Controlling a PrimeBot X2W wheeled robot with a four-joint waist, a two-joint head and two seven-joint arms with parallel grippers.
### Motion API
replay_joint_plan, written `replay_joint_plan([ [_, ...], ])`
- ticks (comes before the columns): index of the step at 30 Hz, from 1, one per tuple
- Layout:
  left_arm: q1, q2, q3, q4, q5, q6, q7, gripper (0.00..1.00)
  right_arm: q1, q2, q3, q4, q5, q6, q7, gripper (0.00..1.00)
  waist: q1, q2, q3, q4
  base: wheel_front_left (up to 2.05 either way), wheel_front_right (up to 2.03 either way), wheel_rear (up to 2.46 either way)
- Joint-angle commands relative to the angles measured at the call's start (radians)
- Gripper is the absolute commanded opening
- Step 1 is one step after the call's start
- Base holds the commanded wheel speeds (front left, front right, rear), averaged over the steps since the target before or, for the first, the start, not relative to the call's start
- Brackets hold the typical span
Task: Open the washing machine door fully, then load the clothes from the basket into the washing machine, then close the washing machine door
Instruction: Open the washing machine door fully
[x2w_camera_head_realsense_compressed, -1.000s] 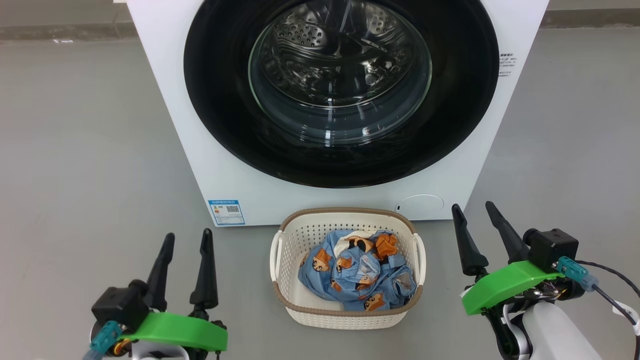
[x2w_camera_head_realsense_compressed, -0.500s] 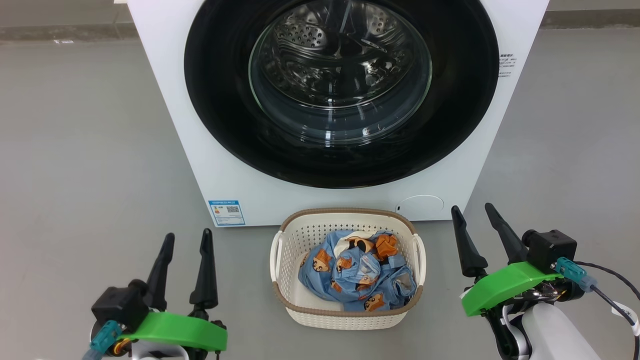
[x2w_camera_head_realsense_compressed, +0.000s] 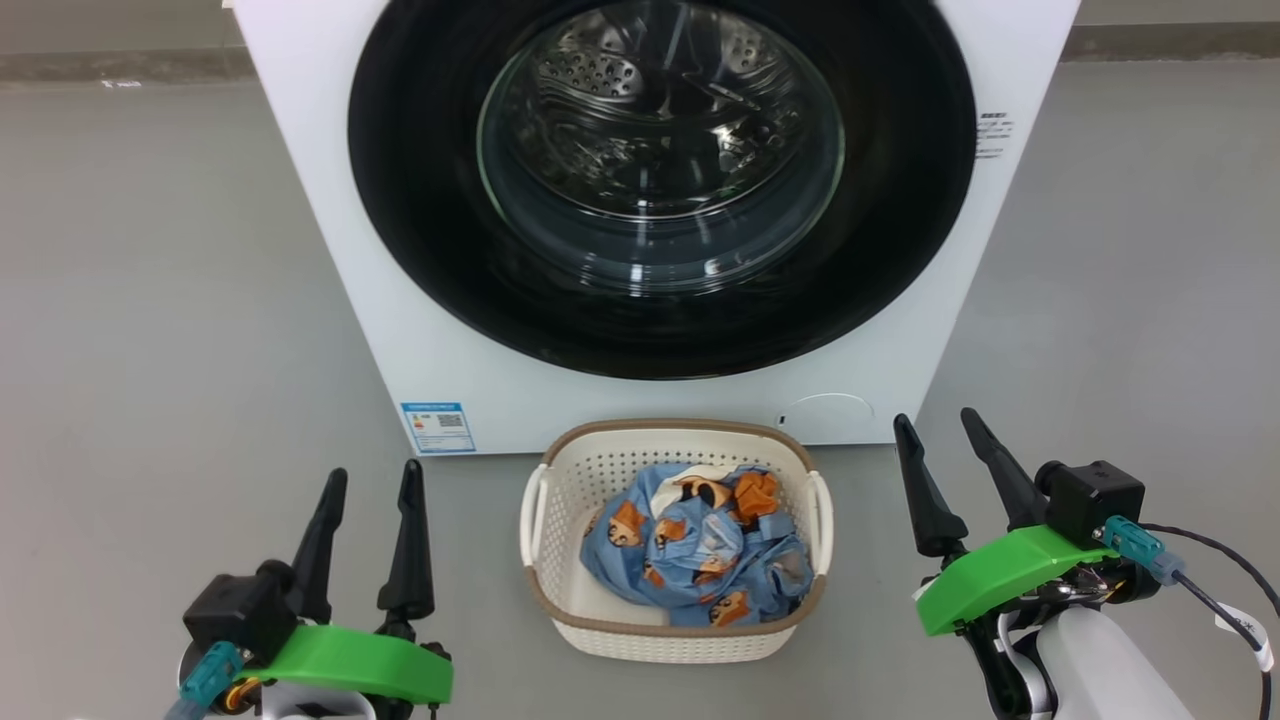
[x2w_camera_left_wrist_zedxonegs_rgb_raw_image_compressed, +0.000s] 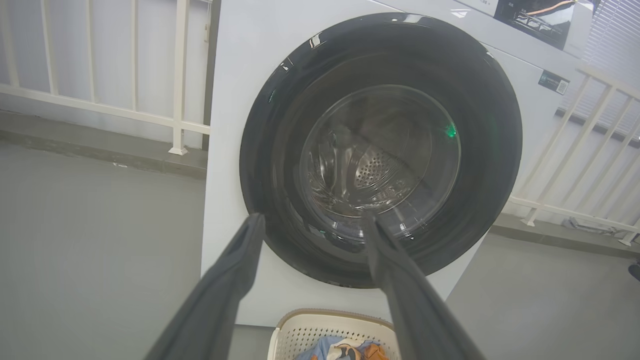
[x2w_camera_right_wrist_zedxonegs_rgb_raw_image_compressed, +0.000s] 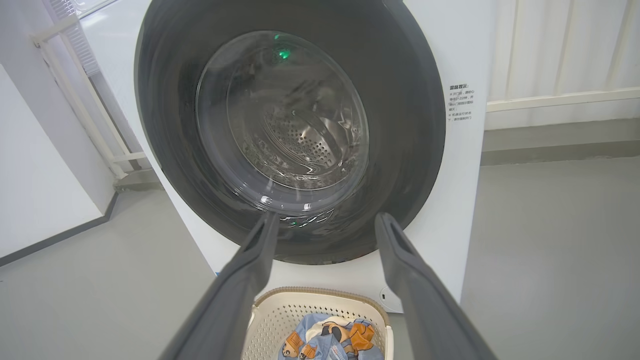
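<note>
door (x2w_camera_head_realsense_compressed: 420, 200) closed | clothes (x2w_camera_head_realsense_compressed: 695, 560) in basket (x2w_camera_head_realsense_compressed: 560, 500) near washing machine (x2w_camera_head_realsense_compressed: 560, 400) front | left gripper (x2w_camera_head_realsense_compressed: 374, 472), right gripper (x2w_camera_head_realsense_compressed: 934, 418): jaws apart, empty

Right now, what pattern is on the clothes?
The clothes are light blue with orange-brown bear faces, best in head view.

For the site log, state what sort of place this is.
Probably a laundry corner, perhaps a balcony or test space: a white front-loading washing machine stands on grey floor, a basket of clothes before it, white railings behind.
</note>
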Motion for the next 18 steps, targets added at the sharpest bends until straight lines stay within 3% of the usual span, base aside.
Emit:
replay_joint_plan([
  [1, -0.050, 0.016, 0.031, -0.020, 0.015, -0.003, -0.010, 1.00, -0.039, 0.004, 0.023, -0.019, 0.002, 0.005, -0.012, 1.00, 0.0000, 0.0000, 0.000, 0.000, 0.88, 0.88, -1.76],
  [18, -0.047, 0.014, 0.031, -0.024, -0.006, -0.019, -0.010, 1.00, -0.044, 0.004, 0.027, -0.010, 0.012, 0.005, -0.012, 1.00, 0.0000, 0.0000, -0.003, -0.002, 1.07, 1.07, -2.14],
])
